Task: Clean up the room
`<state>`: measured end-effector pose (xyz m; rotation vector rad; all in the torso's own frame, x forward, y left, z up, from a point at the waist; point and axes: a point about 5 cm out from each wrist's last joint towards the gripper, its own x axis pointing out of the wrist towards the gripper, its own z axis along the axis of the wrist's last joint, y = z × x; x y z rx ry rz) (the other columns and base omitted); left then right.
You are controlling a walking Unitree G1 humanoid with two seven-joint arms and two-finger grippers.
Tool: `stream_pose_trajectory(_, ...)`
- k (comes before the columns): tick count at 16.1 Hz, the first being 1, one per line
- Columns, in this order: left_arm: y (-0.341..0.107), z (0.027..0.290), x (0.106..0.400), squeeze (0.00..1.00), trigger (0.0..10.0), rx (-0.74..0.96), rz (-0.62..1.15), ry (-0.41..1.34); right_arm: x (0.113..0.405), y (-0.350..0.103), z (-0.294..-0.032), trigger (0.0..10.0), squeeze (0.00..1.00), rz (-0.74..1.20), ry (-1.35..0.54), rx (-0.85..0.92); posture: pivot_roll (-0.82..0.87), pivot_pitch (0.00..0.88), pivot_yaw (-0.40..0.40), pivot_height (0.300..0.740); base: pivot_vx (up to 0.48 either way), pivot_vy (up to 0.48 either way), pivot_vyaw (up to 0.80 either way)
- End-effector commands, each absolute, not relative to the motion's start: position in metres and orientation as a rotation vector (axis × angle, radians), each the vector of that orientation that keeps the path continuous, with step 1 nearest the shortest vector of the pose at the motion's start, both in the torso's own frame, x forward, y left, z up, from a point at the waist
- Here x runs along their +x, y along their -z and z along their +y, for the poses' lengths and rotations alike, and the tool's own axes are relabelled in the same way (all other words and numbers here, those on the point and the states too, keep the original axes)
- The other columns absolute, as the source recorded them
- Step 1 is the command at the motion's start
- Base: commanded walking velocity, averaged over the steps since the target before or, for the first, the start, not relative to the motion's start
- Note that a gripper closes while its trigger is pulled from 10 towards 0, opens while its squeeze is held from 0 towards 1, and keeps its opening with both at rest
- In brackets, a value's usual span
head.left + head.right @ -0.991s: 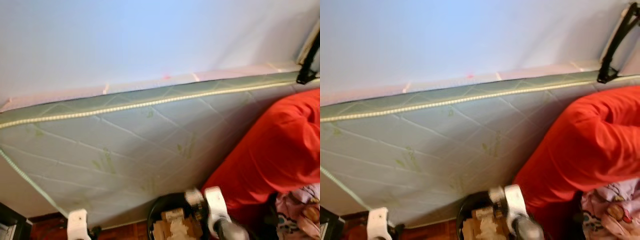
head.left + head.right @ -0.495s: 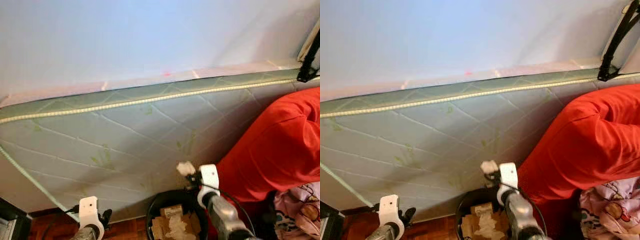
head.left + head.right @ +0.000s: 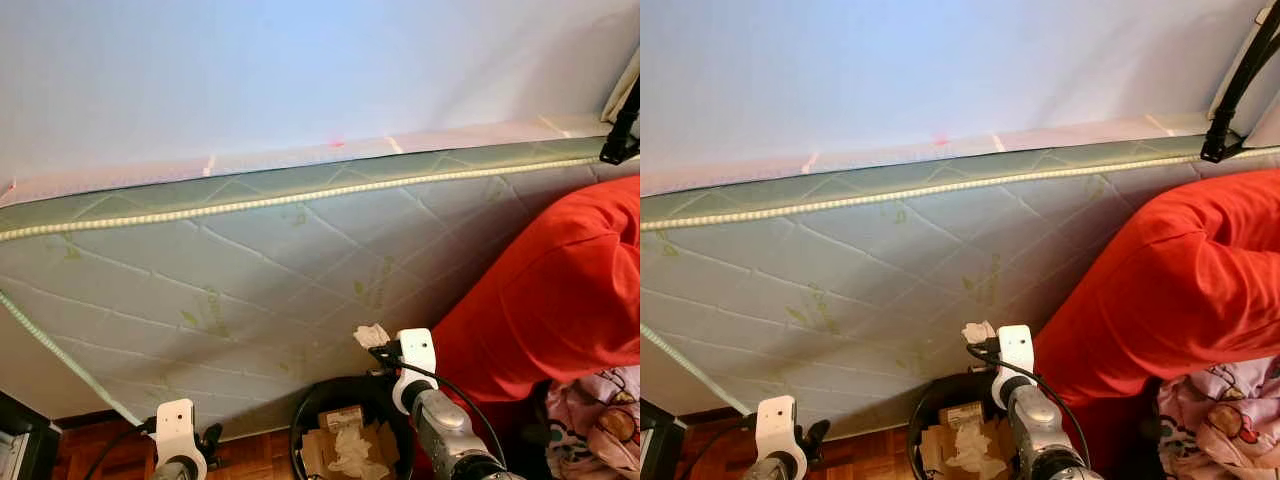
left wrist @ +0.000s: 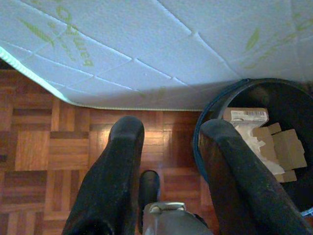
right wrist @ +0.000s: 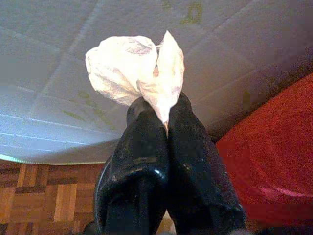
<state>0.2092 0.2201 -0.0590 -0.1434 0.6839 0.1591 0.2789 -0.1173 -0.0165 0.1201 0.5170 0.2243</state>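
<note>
Right gripper (image 5: 164,115) pinches a tissue (image 5: 134,73) between its 2 fingers, above the bin (image 3: 310,405); left gripper (image 4: 171,142) fingers spread

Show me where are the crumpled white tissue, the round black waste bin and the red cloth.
crumpled white tissue (image 5: 132,73): right wrist view, middle of the wad.
round black waste bin (image 4: 205,128): left wrist view, its rim.
red cloth (image 3: 560,290): left eye view, its broad middle.
</note>
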Motion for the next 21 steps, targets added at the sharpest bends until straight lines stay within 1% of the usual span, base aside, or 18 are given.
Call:
stream_pose_trajectory(1,0.061,0.218,0.208,0.0,10.0,-0.148,0.691,-0.165,0.281,0.015,-0.118,10.0,0.0,0.519,-0.212,0.125,0.1,0.063,-0.04,0.74,0.0,0.0,0.0)
stream_pose_trajectory(4,0.061,0.216,0.208,0.0,10.0,-0.149,0.692,-0.162,0.282,0.015,-0.117,10.0,0.0,0.533,-0.201,0.13,0.1,0.064,-0.036,0.74,0.0,0.0,0.0)
stream_pose_trajectory(5,0.061,0.216,0.208,0.0,10.0,-0.148,0.693,-0.159,0.282,0.015,-0.117,10.0,0.8,0.535,-0.193,0.132,0.1,0.064,-0.034,0.74,0.0,0.0,0.0)
stream_pose_trajectory(6,0.061,0.216,0.207,0.0,10.0,-0.147,0.695,-0.158,0.282,0.015,-0.117,10.0,0.98,0.536,-0.194,0.139,0.1,0.062,-0.032,0.74,0.0,0.0,0.0)
stream_pose_trajectory(7,0.062,0.218,0.206,0.0,10.0,-0.143,0.697,-0.157,0.282,0.015,-0.116,10.0,1.0,0.536,-0.198,0.14,0.1,0.061,-0.031,0.74,0.0,0.0,0.0)
stream_pose_trajectory(12,0.061,0.223,0.204,0.0,10.0,-0.135,0.703,-0.158,0.277,0.02,-0.115,10.0,1.0,0.558,-0.227,0.134,0.1,0.053,-0.03,0.74,0.0,0.0,0.0)
stream_pose_trajectory(15,0.058,0.217,0.214,0.0,10.0,-0.136,0.694,-0.15,0.276,0.021,-0.115,10.0,1.0,0.561,-0.23,0.136,0.1,0.052,-0.03,0.74,0.0,0.0,0.0)
stream_pose_trajectory(16,0.058,0.211,0.216,0.0,10.0,-0.134,0.695,-0.142,0.275,0.022,-0.116,10.0,1.0,0.566,-0.234,0.139,0.1,0.056,-0.03,0.74,0.0,0.0,0.0)
stream_pose_trajectory(21,0.062,0.204,0.212,0.0,10.0,-0.135,0.705,-0.137,0.271,0.025,-0.116,10.0,1.0,0.586,-0.25,0.147,0.1,0.067,-0.033,0.74,0.0,0.0,0.0)
